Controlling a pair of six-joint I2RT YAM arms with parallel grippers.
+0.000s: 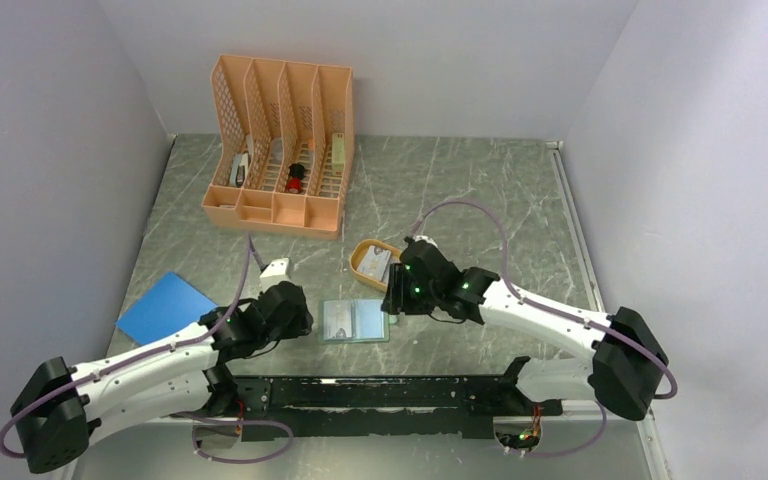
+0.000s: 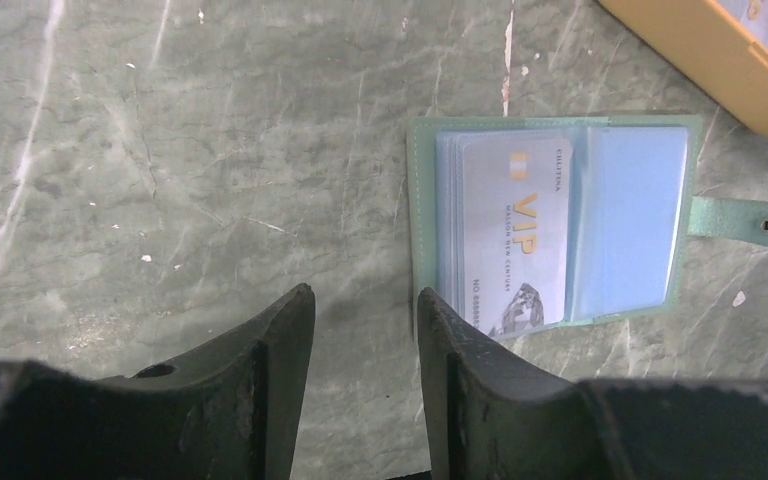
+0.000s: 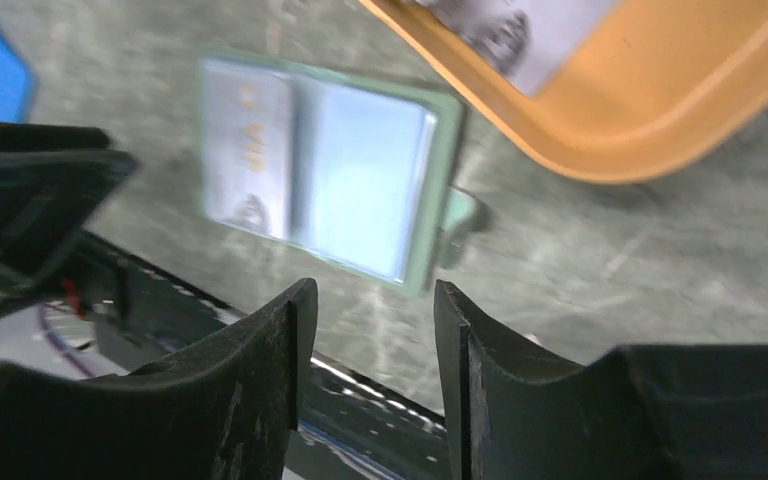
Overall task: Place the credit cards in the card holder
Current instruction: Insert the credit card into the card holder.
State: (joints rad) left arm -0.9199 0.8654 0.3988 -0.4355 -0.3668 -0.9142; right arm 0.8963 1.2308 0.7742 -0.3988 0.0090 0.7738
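The card holder (image 1: 355,322) lies open on the table, pale teal inside. It also shows in the left wrist view (image 2: 625,200) and in the right wrist view (image 3: 360,190). A pale grey-white credit card (image 2: 515,230) marked VIP sits in its left pocket. More credit cards (image 1: 378,266) lie in the orange oval tray (image 1: 361,250), and one shows in the right wrist view (image 3: 520,30). My left gripper (image 1: 308,320) is open and empty just left of the holder (image 2: 365,300). My right gripper (image 1: 396,296) is open and empty, above the holder's right edge (image 3: 373,290).
An orange desk organiser (image 1: 280,145) with small items stands at the back. A bright blue flat sheet (image 1: 165,307) lies at the left. A small white camera is mounted on the left gripper. The tray's rim (image 2: 700,50) is close behind the holder.
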